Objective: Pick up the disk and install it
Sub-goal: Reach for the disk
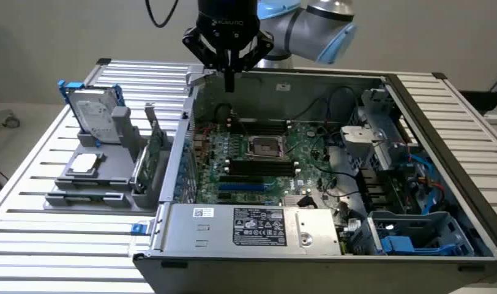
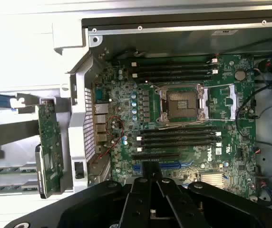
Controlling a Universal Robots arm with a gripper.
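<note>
Silver disk [image 1: 97, 113], blue-framed, upright in grey stand.

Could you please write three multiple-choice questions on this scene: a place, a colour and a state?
1. Where is the disk?
A) lying on the motherboard
B) standing upright in the grey holder on the exterior view's left
C) in a drive bay

2. What colour is the disk's carrier frame?
A) red
B) yellow
C) blue

3. How is the gripper?
A) shut, holding nothing
B) shut on the disk
C) wide open around a cable

Answers: 1 B, it stands on edge in the holder, outside the case; 2 C, a blue strip edges it; 3 A, it is closed above the case with nothing in it.
</note>
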